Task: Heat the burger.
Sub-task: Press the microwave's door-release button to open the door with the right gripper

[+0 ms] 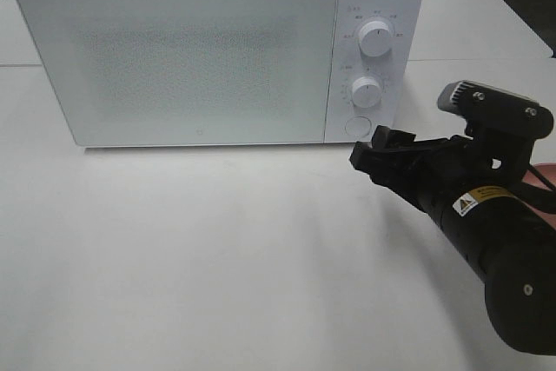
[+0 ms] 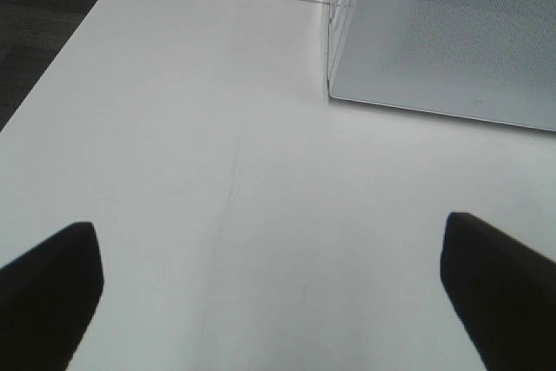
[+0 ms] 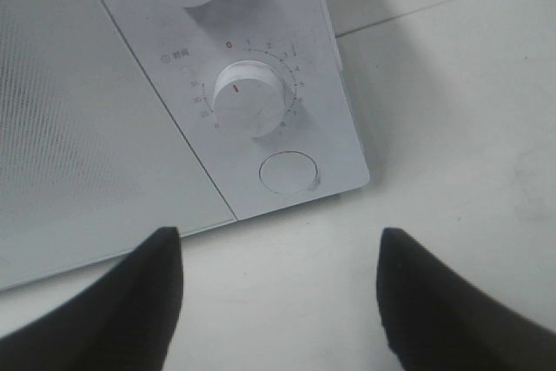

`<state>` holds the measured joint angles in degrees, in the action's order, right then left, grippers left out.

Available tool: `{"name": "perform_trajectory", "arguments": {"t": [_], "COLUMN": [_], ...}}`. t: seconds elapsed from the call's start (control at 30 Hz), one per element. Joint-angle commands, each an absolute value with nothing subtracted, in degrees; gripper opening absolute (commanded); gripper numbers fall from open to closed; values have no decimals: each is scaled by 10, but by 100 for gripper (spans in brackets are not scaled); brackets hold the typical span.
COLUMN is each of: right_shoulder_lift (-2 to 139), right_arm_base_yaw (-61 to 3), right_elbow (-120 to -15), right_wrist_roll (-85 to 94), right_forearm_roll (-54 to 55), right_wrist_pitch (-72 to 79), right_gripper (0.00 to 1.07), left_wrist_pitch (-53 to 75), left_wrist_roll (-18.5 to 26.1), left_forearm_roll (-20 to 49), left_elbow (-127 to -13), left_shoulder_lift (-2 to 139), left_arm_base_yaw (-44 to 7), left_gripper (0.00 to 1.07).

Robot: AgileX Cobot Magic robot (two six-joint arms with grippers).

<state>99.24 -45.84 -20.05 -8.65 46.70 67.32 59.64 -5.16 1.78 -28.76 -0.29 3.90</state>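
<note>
Your left pincer [image 2: 274, 280] hangs over the left side of the surface [image 1: 217, 258], spread wide and empty, near the front left corner of the microwave [image 1: 174, 49]. A careless sweep from there could knock that corner and skew the oven. The door [image 1: 182, 62] is shut, so the burger cannot go in yet. At the right end of the front, the right pincer [image 3: 278, 275] points at the round button [image 3: 288, 172], its tips apart and holding nothing. The timer dial [image 3: 250, 98] sits just above that button. Drift upward and you will likely nudge the dial instead, starting an empty oven. Push off-centre or too hard and the light oven may slide back rather than release its door. The burger shows in no view. Only a pink edge [image 1: 546, 171] peeks out behind the right arm, so watch that the elbow does not sweep whatever sits there.
</note>
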Motion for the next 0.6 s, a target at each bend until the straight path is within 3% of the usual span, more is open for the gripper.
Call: {"name": "perform_trajectory", "arguments": {"t": [0.03, 0.17, 0.23, 0.33, 0.4, 0.6], "right_shoulder_lift": [993, 993, 993, 993, 993, 993], "right_arm_base_yaw": [-456, -456, -456, -456, -456, -456], "right_elbow": [-206, -206, -206, -206, -206, -206], "right_wrist_roll": [-240, -318, -396, -429, -553, -670], "right_forearm_roll": [466, 466, 465, 465, 465, 464], "right_wrist_pitch": [664, 654, 641, 638, 638, 637], "right_gripper": [49, 39, 29, 25, 13, 0], "left_wrist_pitch": [591, 591, 591, 591, 591, 591], "left_wrist_roll": [-52, -52, -52, -52, -52, -52], "left_forearm_roll": [21, 21, 21, 21, 21, 21], "left_elbow": [-286, -286, -286, -286, -286, -286], "left_shoulder_lift": [-16, -16, -16, -16, -16, -16], "left_arm_base_yaw": [41, 41, 41, 41, 41, 41], "left_gripper": [98, 98, 98, 98, 98, 98]}}
